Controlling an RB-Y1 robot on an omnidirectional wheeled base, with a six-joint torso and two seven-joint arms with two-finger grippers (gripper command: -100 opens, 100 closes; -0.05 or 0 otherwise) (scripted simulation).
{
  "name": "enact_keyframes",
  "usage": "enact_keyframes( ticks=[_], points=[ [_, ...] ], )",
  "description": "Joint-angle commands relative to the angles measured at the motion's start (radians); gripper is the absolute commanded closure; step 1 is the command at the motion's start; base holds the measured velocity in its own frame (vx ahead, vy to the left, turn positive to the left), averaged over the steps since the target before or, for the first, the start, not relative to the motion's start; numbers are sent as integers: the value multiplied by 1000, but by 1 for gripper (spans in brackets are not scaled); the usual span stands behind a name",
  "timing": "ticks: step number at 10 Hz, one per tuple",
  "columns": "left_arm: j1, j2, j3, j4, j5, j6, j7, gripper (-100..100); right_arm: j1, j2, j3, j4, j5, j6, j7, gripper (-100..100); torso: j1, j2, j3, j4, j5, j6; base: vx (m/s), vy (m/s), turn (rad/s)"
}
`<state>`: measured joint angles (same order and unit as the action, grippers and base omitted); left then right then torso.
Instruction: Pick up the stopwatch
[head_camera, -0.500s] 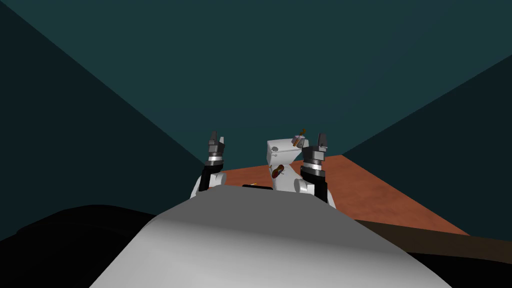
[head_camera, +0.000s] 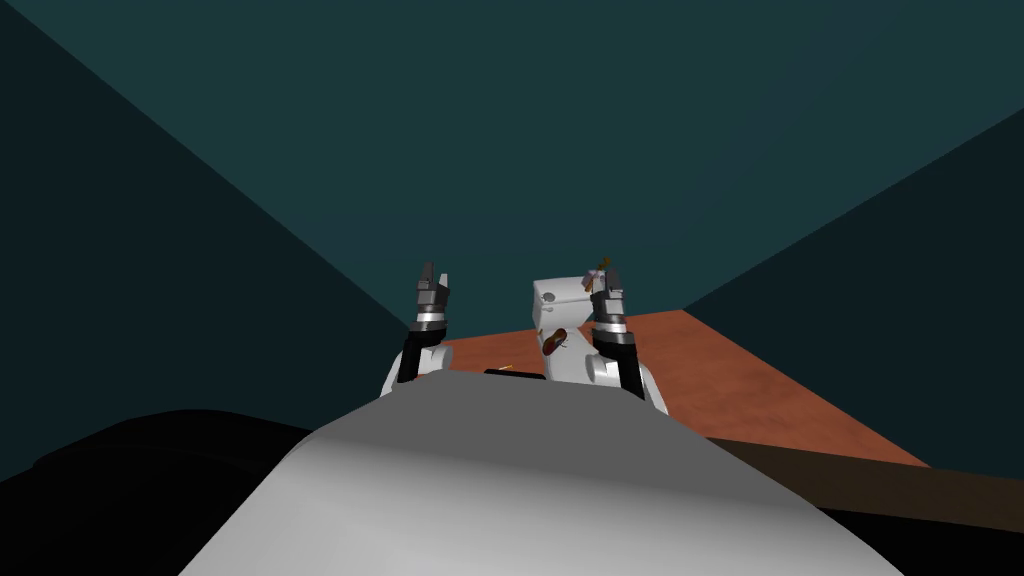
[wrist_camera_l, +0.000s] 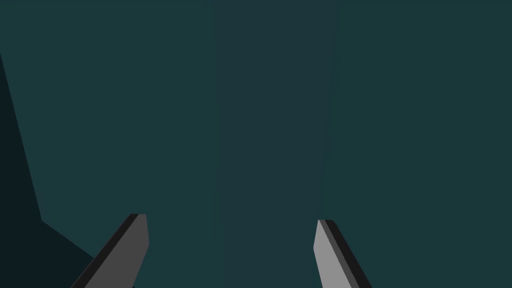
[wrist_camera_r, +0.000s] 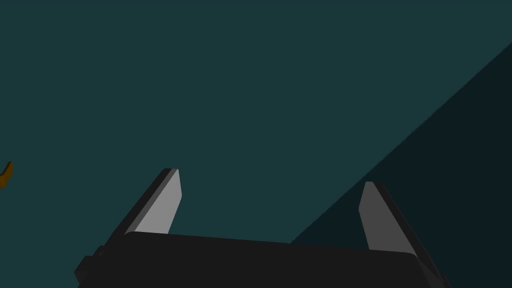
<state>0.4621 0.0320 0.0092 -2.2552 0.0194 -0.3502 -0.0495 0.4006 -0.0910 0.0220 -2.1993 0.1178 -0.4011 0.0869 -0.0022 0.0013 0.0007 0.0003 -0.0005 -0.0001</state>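
A white toilet (head_camera: 556, 300) stands ahead against the teal wall. On its lid lies a small dark red-brown oval thing (head_camera: 555, 342), possibly the stopwatch. A thin orange-brown thing (head_camera: 598, 268) rests on the tank's top right corner. My right gripper (head_camera: 607, 280) is raised just in front of that corner, and its fingers stand open and empty in the right wrist view (wrist_camera_r: 271, 176). An orange tip (wrist_camera_r: 5, 175) pokes in beside that gripper. My left gripper (head_camera: 433, 276) is raised left of the toilet, open and empty (wrist_camera_l: 232, 217).
A reddish-brown floor (head_camera: 740, 380) spreads around the toilet and off to the right. Teal walls close in on three sides. A black area (head_camera: 120, 480) lies at the lower left, and a dark brown strip (head_camera: 880, 480) crosses the lower right.
My right gripper has swung left, from beside the tank to in front of its top right corner. The left arm has stayed put.
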Motion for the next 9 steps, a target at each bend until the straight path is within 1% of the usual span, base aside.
enact_keyframes(
  ticks=[1,2,3,4,5,6,7,8,9],
  points=[
    [0,0,0,0,0,0,0,0,-37,-37,25,42,37,9,50,-100,0,0,0,0,0,0,-29,-34,8],
    [0,0,0,0,0,0,0,0,-37,-37,25,42,37,9,61,-100,0,0,0,0,0,0,-20,-21,6],
    [0,0,0,0,0,0,0,0,-63,-57,43,74,63,13,97,-100,1,0,0,0,0,0,-19,-20,1],
    [0,0,0,0,0,0,0,0,-63,-57,43,74,63,13,101,-100,1,0,0,0,0,0,-15,-11,8],
    [0,0,0,0,0,0,0,0,-92,-76,62,108,91,17,141,-100,1,0,0,0,0,0,-20,-12,5],
    [0,0,0,0,0,0,0,0,-92,-76,62,108,91,17,145,-100,1,0,0,0,0,0,-18,-12,5],
    [0,0,0,0,0,0,0,0,-123,-95,83,145,121,22,181,-100,1,0,0,0,0,0,-21,-16,4],
    [0,0,0,0,0,0,0,0,-123,-95,83,145,121,22,192,-100,1,0,0,0,0,0,-19,-16,9],
    [0,0,0,0,0,0,0,0,-155,-114,104,184,152,27,228,-100,1,0,0,0,0,0,-20,-17,6]
  ],
)
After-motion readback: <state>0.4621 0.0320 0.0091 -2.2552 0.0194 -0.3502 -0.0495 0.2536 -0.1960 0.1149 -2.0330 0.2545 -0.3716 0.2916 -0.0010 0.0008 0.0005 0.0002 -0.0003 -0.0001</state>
